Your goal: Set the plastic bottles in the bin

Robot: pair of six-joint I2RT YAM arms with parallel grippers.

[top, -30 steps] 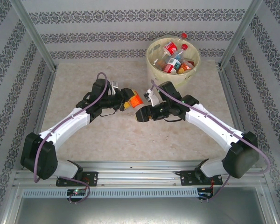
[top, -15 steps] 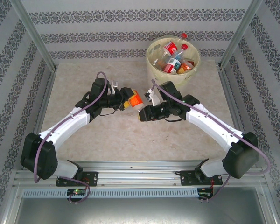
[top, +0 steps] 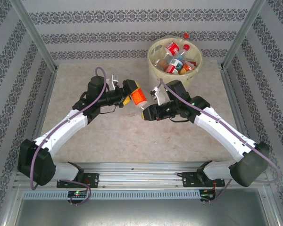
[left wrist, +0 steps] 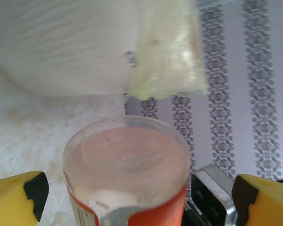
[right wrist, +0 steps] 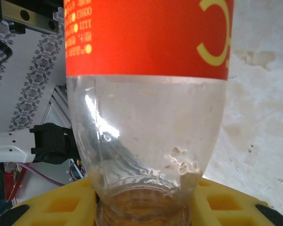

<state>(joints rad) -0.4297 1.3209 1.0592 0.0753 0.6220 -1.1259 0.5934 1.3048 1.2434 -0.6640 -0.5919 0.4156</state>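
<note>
Near the middle of the counter (top: pixel 108 136) the two arms meet over one orange-labelled bottle (top: pixel 138 96). The right gripper (top: pixel 146 112) is pinched on its neck: in the right wrist view the yellow pads (right wrist: pixel 61 205) press in on both sides just below the clear shoulder, with the red-orange label above.

The left gripper (top: pixel 129 92) stands spread at the bottle's other end. In the left wrist view its yellow fingers (left wrist: pixel 16 195) sit far out at either edge, and the clear round base (left wrist: pixel 127 155) stands between them with a gap on each side, touching neither.

The bin (top: pixel 152 66) stands at the back of the counter, to the right of centre and near the held bottle. It holds several bottles (top: pixel 172 48) with red and blue labels, and one red cap (top: pixel 185 36) pokes above the far rim. From the left wrist, the bin's pale wall (left wrist: pixel 61 42) rises just beyond the bottle's base, with its yellowish bag (left wrist: pixel 172 61) hanging over the side.
</note>
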